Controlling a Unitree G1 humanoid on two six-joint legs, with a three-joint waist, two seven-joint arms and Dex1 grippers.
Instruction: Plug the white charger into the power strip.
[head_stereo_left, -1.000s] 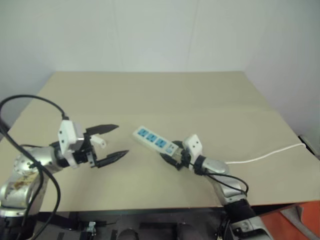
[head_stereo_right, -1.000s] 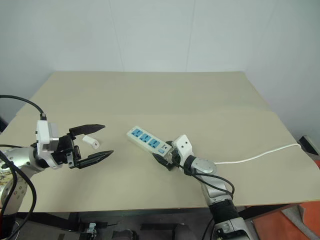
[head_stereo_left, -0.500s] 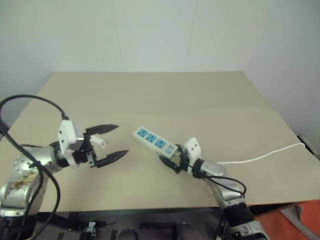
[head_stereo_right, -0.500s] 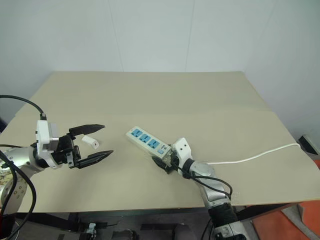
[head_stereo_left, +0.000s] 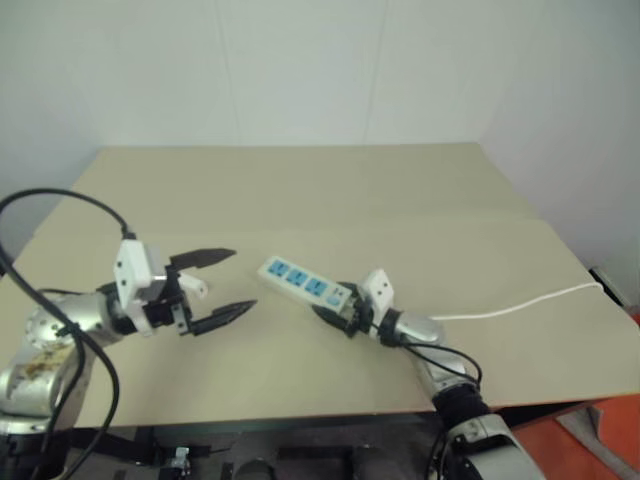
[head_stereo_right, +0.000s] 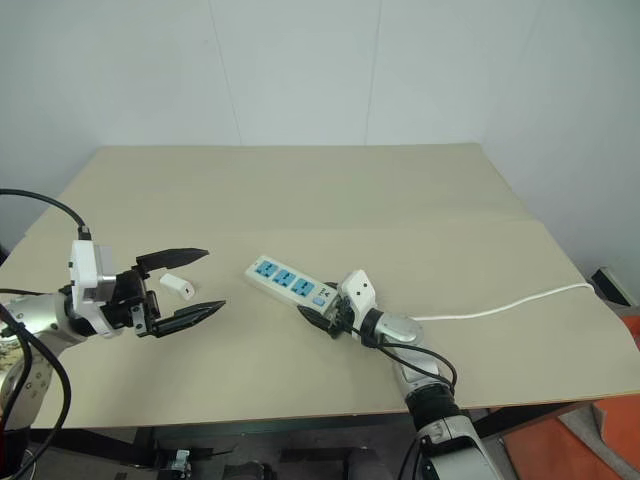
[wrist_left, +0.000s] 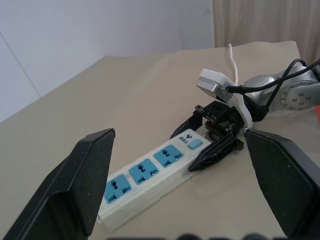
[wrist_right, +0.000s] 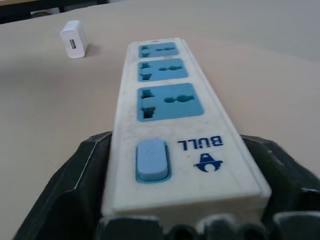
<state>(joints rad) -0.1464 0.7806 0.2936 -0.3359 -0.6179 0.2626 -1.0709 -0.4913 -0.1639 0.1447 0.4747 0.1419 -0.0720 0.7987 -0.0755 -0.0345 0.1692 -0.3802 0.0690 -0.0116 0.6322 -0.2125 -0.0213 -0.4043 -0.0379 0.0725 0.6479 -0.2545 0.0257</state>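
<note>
- Head views: the right hand (head_stereo_right: 322, 318) sits low on the counter (head_stereo_right: 400, 200) at the switch end of the power strip (head_stereo_right: 287, 283); its two fingers straddle that end, one on each long side. The cord (head_stereo_right: 500, 307) trails off behind this hand.
- Head views: the left hand (head_stereo_right: 185, 287) hovers spread wide and holds nothing. The white charger (head_stereo_right: 177, 287) lies on the counter in line with the gap between its fingers, apart from them.
- Left wrist view: the strip (wrist_left: 150, 177) lies ahead of the left hand's fingers (wrist_left: 75, 187), sockets up, with the right hand (wrist_left: 216, 145) bracketing its far end.
- Right wrist view: the strip (wrist_right: 170, 120) runs away from the right hand; the fingers (wrist_right: 70, 195) are close against its sides. A firm squeeze cannot be confirmed. The charger (wrist_right: 74, 39) stands well beyond the strip's far end.
- Judgement: the step in hand looks like pinning the strip. It should be clamped squarely near the switch, kept flat, with the sockets left uncovered.
</note>
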